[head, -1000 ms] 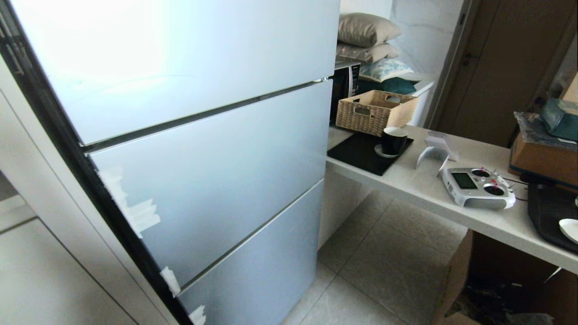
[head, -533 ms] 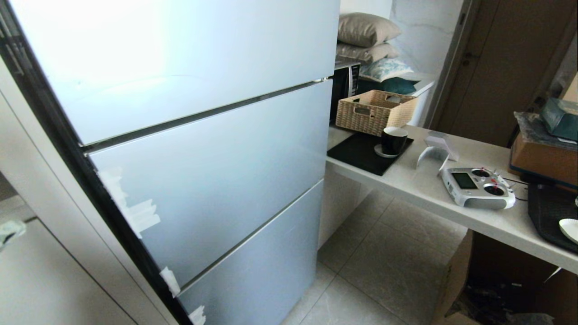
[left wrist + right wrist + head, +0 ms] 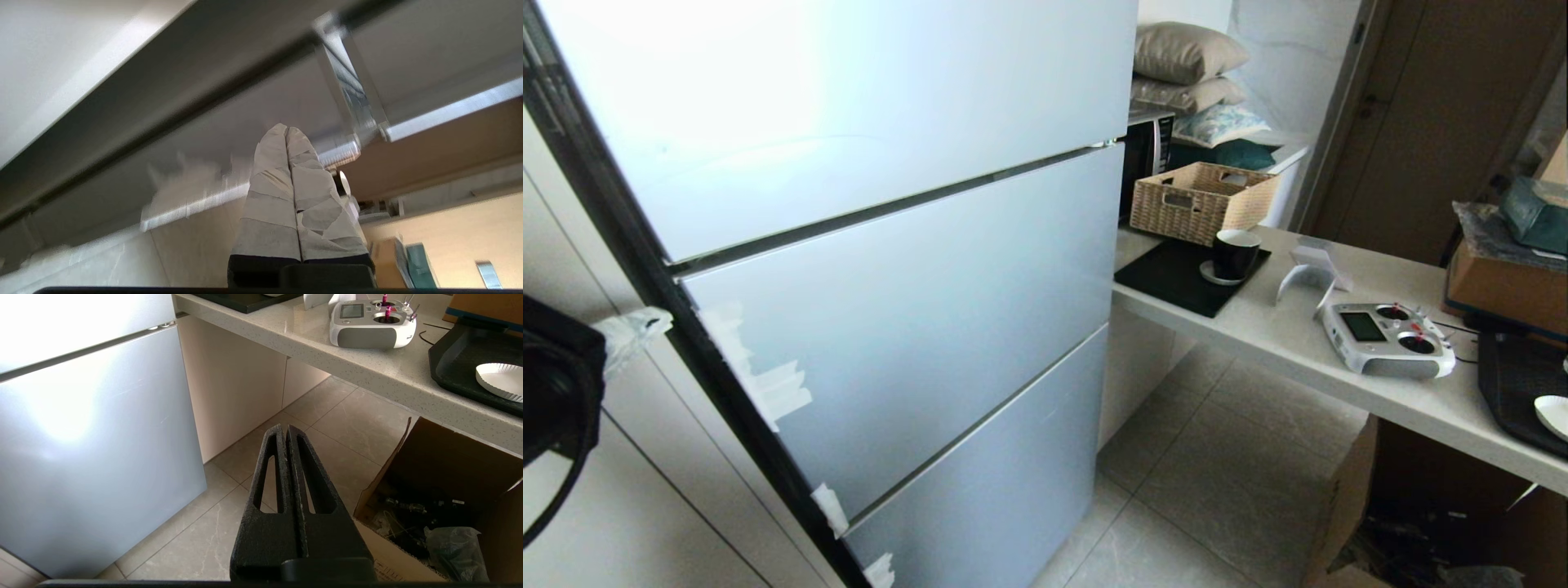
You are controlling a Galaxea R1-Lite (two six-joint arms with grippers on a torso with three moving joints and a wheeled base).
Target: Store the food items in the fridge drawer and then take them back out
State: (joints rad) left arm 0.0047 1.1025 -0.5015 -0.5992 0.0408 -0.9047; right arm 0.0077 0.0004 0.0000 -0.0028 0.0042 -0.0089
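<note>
With both jaws shut and empty, the left gripper (image 3: 287, 130) was raised beside the closed fridge (image 3: 890, 286), so the door edge should've been hooked gently first.

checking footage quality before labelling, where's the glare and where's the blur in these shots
Head view: strong white glare washes out the top panel of the pale blue-grey fridge. Left wrist view: motion blur smears the fridge edges behind the tape-wrapped left tool. Right wrist view: sharp, with a softer bright patch on the fridge front.

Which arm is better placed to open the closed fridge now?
Probably the left. The left hand, shut, is raised beside the fridge at its left edge. The right hand, also shut, hangs low over the floor.
</note>
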